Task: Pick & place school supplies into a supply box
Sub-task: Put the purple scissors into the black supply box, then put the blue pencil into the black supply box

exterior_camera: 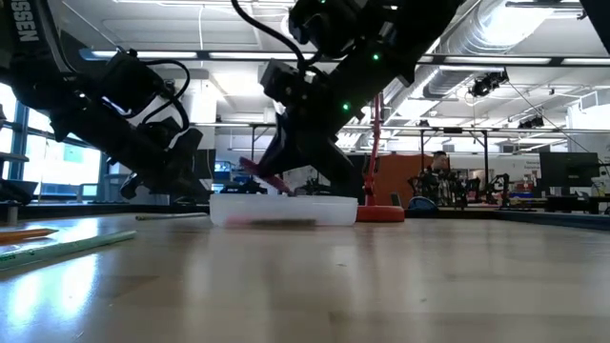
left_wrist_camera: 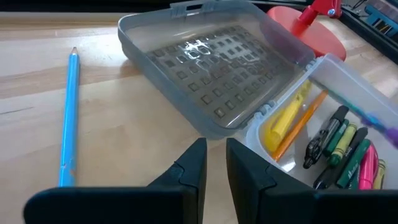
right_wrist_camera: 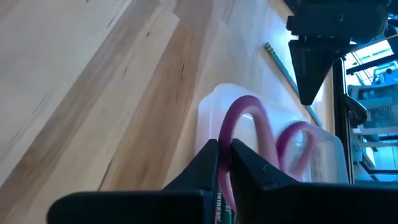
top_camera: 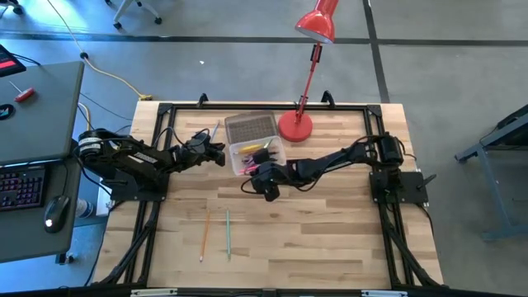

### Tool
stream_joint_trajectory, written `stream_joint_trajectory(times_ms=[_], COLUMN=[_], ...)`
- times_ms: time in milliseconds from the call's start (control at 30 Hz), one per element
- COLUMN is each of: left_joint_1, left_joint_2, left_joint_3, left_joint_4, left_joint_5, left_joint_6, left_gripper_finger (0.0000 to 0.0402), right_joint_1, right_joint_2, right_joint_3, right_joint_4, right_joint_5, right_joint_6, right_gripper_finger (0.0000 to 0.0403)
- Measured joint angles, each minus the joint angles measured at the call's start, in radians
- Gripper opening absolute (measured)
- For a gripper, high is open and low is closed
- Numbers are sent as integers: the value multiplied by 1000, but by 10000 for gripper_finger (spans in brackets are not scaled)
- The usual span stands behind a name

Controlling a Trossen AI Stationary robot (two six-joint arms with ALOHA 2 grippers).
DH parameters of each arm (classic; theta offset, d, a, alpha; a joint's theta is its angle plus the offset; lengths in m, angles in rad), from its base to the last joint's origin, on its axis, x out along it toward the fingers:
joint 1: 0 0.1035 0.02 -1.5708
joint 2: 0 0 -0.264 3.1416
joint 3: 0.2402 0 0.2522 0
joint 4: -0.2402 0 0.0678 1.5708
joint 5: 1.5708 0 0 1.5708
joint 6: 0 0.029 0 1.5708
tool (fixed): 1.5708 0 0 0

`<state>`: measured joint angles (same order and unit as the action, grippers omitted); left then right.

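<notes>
The right gripper sits at the supply box's six o'clock edge, fingers pinched narrow on the purple-handled scissors, whose loops poke over the box wall. The box lies near the table's twelve o'clock side, lid hinged open (pens and markers already inside). The left gripper hovers at the box's nine o'clock, fingers a narrow gap apart, holding nothing. Two pencils lie toward seven o'clock
</notes>
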<state>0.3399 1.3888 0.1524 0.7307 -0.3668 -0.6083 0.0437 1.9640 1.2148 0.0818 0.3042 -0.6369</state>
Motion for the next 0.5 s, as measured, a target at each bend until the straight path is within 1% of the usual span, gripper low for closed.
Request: stream_joint_trajectory(times_ms=[233, 367, 500], left_joint_1=[0, 0, 0], left_joint_2=[0, 0, 0], left_joint_3=[0, 0, 0], left_joint_4=[0, 0, 0], left_joint_5=[0, 0, 0], left_joint_6=[0, 0, 0], left_gripper_finger=[92, 92, 92], right_joint_1=[-24, -34, -39], right_joint_2=[0, 0, -1], right_joint_3=[0, 0, 0], right_joint_4=[0, 28, 83], right_joint_5=[-42, -21, -22], right_joint_6=[5, 6, 6], right_gripper_finger=[49, 75, 96])
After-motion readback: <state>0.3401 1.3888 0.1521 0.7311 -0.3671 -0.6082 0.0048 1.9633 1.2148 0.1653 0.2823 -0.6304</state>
